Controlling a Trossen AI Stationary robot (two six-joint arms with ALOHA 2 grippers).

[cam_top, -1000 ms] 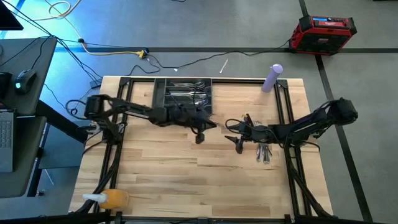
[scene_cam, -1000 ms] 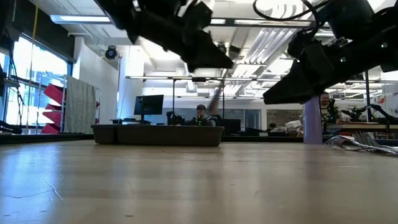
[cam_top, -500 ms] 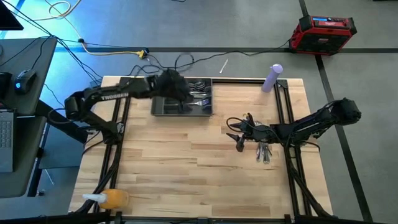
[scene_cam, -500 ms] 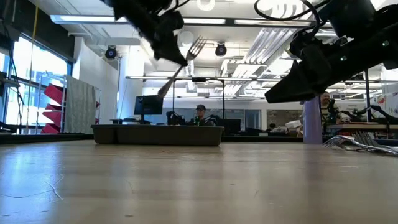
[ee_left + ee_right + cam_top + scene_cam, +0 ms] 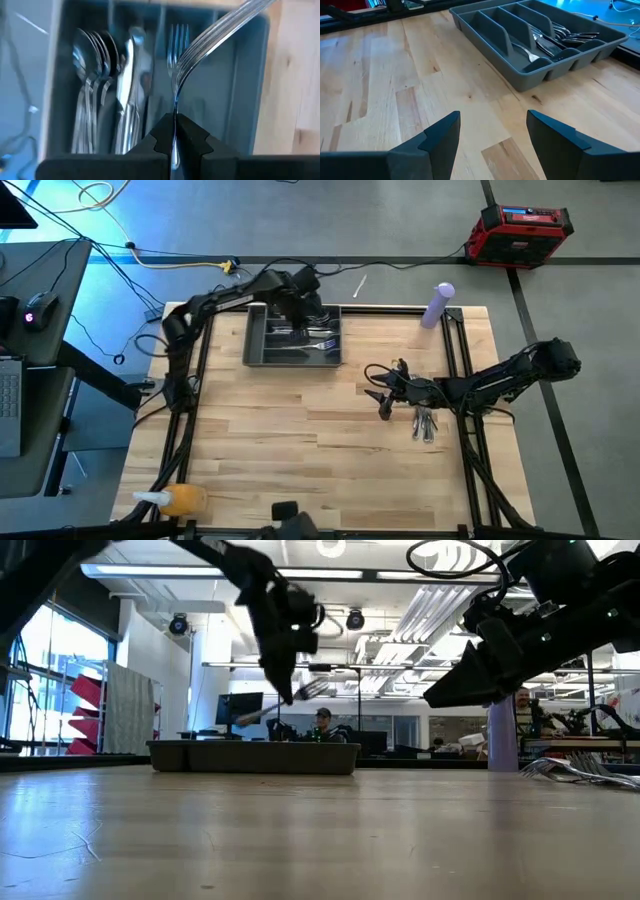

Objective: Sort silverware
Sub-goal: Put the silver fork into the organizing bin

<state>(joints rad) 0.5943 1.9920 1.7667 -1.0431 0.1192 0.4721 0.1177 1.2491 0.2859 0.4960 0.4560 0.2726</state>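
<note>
**Sorting partly done: fork over tray, loose pile left**

You have the left tool [image 5: 174, 136] clamped on a shiny silver metal fork [image 5: 210, 37] above the dark grey compartmented plastic tray [image 5: 255, 345]. Spoons [image 5: 92, 60], knives and forks already lie inside it. A small loose pile of silverware [image 5: 426, 425] sits well apart from the tray, beside the right tool [image 5: 492, 132], which is spread wide and empty. Between tray and pile the wooden counter [image 5: 270, 440] looks bare; mind the tray's walls.

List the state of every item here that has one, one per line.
Left gripper: shut on a fork, held above the tray.
Right gripper: open, empty, over bare table.
Tray: partly filled with spoons and forks.
Loose silverware: unsorted, beside the right arm.
</note>
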